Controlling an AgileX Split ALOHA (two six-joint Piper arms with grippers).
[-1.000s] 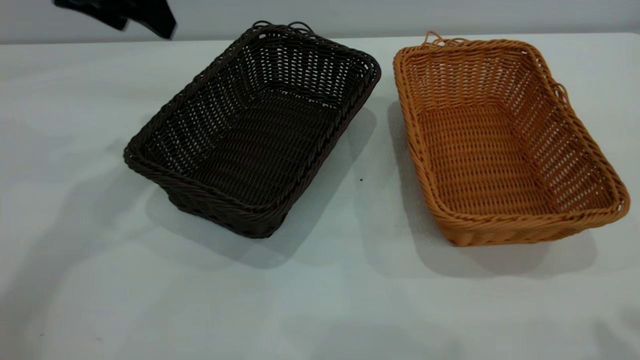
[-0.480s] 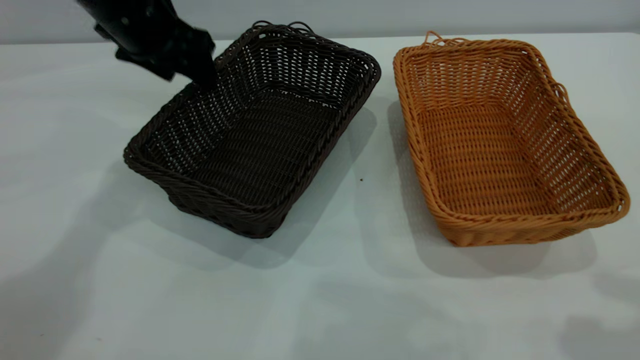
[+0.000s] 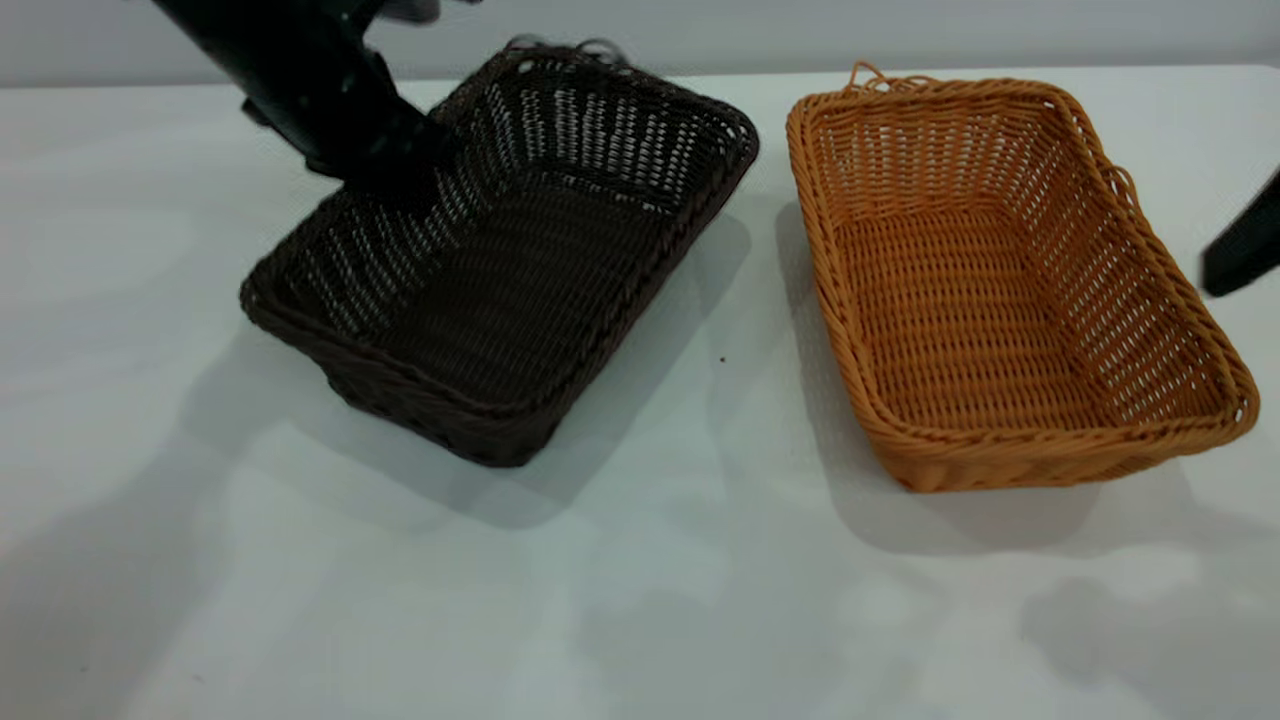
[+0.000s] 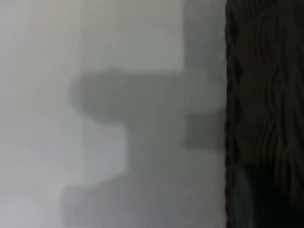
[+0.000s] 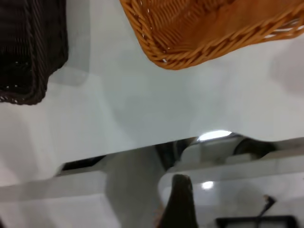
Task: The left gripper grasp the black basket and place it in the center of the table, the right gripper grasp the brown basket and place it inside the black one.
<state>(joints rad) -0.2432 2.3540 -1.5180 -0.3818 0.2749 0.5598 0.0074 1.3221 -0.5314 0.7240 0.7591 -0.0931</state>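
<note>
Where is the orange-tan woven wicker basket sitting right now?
In the exterior view, the orange-tan woven wicker basket sits on the pale grey table at the right, beside but apart from the dark woven basket.

table (image 3: 640, 600); black basket (image 3: 520, 300), brown basket (image 3: 960, 320)

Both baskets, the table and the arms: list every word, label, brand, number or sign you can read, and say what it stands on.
None: no readable text in any view.
black basket: plain weave, no tag.
brown basket: plain weave, no tag.
table: bare.
left gripper at the black basket's rim, right gripper beside the brown one: no markings.
</note>
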